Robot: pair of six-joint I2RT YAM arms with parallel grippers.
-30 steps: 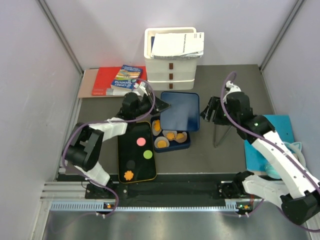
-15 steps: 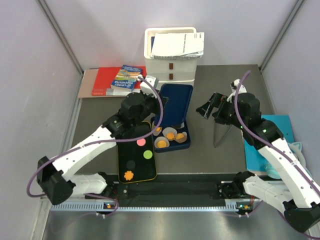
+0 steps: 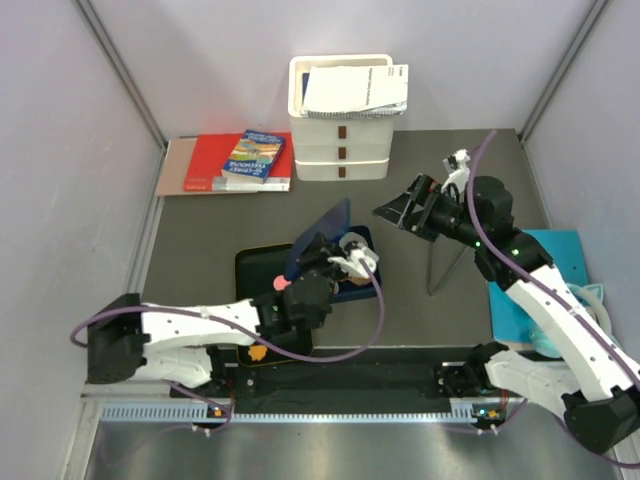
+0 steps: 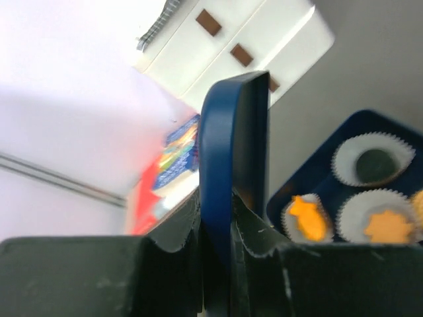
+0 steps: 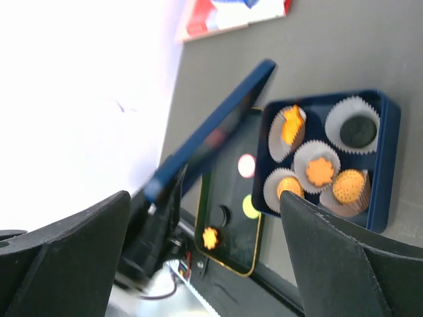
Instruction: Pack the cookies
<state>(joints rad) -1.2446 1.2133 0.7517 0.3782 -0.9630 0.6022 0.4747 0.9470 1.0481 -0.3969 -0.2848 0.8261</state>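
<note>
I can't read the book covers (image 3: 255, 158). My left gripper (image 4: 217, 218) pinches the glossy navy lid (image 4: 234, 132) by its edge, tilted; right of its fingers (image 4: 172, 231), orange and black cookies (image 4: 307, 218) sit in pleated paper cups (image 4: 344, 158) inside the square navy tin (image 4: 297, 178). My right gripper (image 5: 205, 198) gapes wide, empty, over the matte grey table (image 5: 330, 46), more cookies on a black tray (image 5: 231, 254) between its fingers.

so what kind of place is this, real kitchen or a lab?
Looks like a robot test cell, not a kitchen: plain white panels wall in a dark tabletop, a metal rail runs along its near edge, and the cookies look like toys.
</note>
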